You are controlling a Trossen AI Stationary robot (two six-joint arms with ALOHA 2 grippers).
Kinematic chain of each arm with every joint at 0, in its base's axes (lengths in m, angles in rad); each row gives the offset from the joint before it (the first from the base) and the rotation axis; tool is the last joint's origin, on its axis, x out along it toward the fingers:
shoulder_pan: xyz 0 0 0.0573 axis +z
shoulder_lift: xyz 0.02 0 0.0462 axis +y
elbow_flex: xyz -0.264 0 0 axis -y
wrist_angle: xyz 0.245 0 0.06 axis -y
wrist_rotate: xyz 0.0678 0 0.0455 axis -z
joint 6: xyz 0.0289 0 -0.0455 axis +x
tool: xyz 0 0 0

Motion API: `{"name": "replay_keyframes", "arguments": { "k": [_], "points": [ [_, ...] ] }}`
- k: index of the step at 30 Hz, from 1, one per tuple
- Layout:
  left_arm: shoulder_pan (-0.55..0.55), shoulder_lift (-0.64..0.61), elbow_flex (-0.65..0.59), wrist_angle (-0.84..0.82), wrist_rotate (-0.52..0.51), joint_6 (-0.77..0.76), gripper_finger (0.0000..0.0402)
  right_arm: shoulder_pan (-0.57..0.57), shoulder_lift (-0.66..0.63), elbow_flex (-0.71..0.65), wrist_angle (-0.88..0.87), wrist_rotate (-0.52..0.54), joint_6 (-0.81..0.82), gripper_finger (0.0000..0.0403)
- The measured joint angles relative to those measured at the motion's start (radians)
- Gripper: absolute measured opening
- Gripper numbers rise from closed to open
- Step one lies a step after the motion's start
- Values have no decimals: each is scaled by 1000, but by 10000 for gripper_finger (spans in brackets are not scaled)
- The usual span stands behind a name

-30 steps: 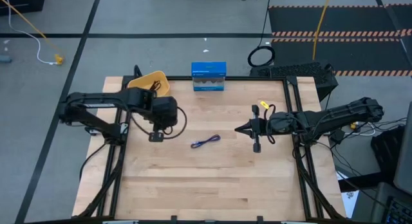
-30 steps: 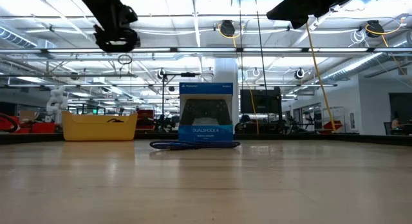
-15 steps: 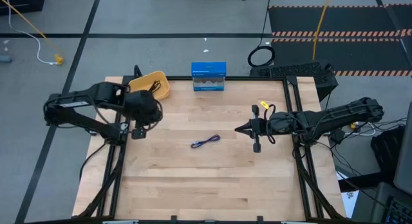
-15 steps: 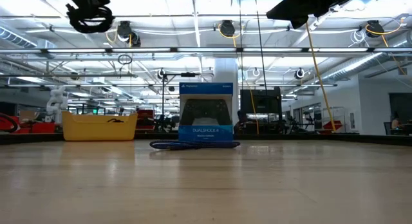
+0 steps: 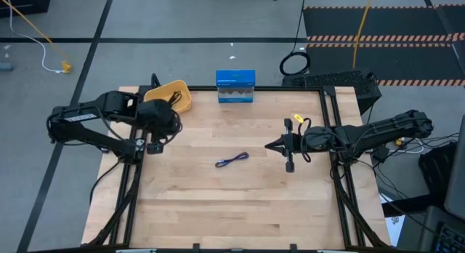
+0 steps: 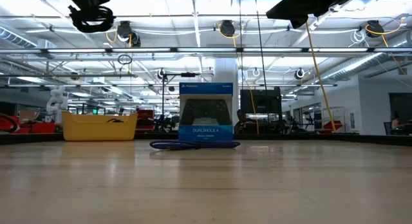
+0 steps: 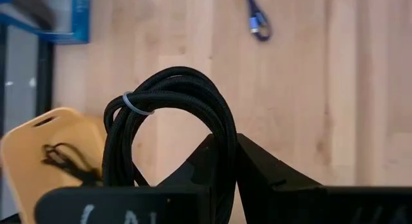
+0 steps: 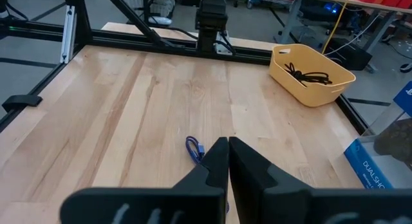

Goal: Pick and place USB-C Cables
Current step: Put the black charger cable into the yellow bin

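My left gripper [image 5: 155,142] hangs above the table's left edge, beside the yellow bin [image 5: 171,97], and is shut on a black USB-C cable bundle [image 7: 174,114]. In the low view that bundle [image 6: 90,21] shows as a loop under the gripper. A second black cable [image 8: 309,74] lies inside the bin [image 8: 311,73]. The purple-blue cable [image 5: 232,160] lies flat on the table's middle [image 8: 195,149]. My right gripper [image 5: 280,145] waits shut, raised right of it [image 8: 225,163]. My left gripper [image 7: 222,179] pinches the black bundle between its two fingers, at one end of the coil [image 7: 225,153]. The fingers point down from above. The tied loop [image 7: 138,105] sticks out past the fingertips, and the bundle is lifted clear of the table.
A blue DualShock box [image 5: 235,86] stands at the table's far edge, right of the bin. A black ring-shaped coil [image 5: 294,63] lies on the floor beyond the table. Bare wood stretches across the near half of the table [image 5: 232,209].
My left gripper, still shut on the black bundle, has moved toward the table's left edge and risen, ending beside the yellow bin. Most of the move came in the first half second. The purple-blue cable and my right arm have stayed put.
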Motion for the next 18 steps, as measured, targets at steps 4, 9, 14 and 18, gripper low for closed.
{"name": "replay_keyframes", "arguments": {
  "k": [4, 9, 14, 18],
  "points": [
    [74, -3, 0, -1, -6, 49, 42, 0, 0, 0, 0, 0, 0, 6],
    [205, -3, 0, 0, -8, 123, 42, 0, 0, 0, 0, 0, 0, 6],
    [360, -3, 0, 2, -8, 201, 42, 0, 0, 0, -1, 0, 0, 6],
    [498, 4, 0, 4, -8, 242, 42, 0, 0, 0, -1, 0, 0, 6]
  ]
}}
